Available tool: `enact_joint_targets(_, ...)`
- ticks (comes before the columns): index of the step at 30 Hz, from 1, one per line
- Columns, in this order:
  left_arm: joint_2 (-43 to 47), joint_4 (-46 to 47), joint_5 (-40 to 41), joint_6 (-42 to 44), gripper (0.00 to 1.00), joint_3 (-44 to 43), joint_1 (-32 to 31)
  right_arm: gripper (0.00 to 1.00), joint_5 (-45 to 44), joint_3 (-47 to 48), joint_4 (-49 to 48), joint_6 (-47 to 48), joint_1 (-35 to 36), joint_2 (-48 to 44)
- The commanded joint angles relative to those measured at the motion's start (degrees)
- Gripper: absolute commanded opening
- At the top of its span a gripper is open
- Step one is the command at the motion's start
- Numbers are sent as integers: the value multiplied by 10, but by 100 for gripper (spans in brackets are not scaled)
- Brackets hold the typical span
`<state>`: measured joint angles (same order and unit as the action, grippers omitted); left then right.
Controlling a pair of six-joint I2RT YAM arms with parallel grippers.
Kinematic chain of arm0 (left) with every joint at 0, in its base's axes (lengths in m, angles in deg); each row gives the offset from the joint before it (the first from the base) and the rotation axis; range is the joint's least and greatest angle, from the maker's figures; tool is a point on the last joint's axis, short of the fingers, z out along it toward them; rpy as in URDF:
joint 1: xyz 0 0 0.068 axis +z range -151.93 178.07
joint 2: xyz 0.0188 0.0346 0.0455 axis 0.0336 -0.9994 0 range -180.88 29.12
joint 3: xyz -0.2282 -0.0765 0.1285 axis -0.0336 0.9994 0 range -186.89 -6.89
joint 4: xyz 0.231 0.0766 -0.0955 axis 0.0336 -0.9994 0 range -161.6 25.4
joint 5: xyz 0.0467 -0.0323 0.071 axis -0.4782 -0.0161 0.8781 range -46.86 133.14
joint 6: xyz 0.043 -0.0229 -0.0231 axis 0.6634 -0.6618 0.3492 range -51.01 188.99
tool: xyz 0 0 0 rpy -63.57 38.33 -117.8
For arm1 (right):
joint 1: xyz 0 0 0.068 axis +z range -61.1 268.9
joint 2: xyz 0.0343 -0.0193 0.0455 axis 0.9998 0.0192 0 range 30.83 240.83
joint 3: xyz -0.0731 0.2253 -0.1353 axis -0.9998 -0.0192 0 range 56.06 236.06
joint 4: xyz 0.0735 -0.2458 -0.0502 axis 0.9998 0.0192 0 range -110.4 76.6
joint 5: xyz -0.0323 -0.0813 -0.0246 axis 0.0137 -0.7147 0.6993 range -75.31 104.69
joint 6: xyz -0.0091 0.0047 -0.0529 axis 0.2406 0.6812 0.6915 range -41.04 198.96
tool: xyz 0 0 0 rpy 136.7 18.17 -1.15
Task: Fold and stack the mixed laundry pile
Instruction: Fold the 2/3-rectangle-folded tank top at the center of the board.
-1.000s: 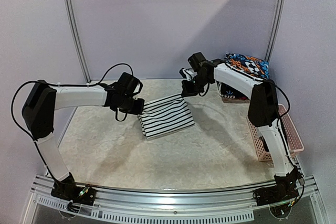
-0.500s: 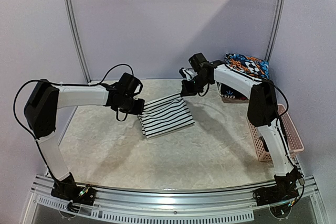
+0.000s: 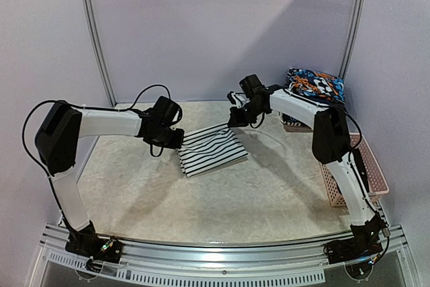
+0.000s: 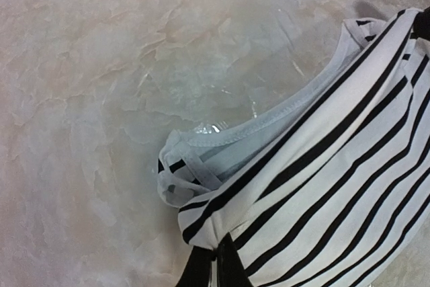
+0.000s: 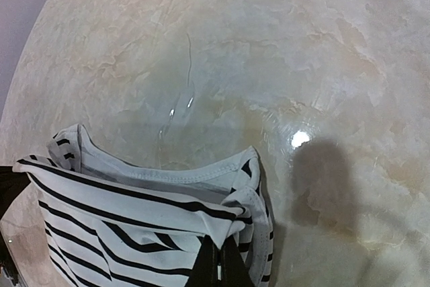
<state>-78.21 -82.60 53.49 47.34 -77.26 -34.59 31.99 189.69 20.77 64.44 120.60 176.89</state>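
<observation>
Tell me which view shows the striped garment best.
Top external: it shows the whole striped garment, stretched between the left gripper and right gripper, both shut on its corners. Each wrist view shows only the pinched corner, a stretch of hem and nearby stripes.

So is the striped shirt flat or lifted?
Partly lifted: left claw and right claw each pinch a far corner of the striped shirt, stretched between them.
</observation>
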Motion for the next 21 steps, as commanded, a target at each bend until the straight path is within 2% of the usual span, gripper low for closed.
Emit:
enact_joint_targets(1,-30,6,24,-8,0,9,20,0,-15,15,-32,-9,-16,26)
enact_joint_targets(4,-46,13,22,-10,0,8,24,4,-19,15,-39,-10,-16,29)
enact_joint_targets(8,-61,36,18,-9,0,10,28,16,-22,15,-42,-9,-16,29)
enact_joint_targets(12,-71,58,11,1,2,9,28,22,-24,14,-40,-8,-16,20)
enact_joint_targets(16,-65,69,17,5,5,11,29,32,-33,10,-34,-1,-17,1)
enact_joint_targets(21,-29,85,17,10,15,25,28,41,-46,-16,-40,10,-16,-40)
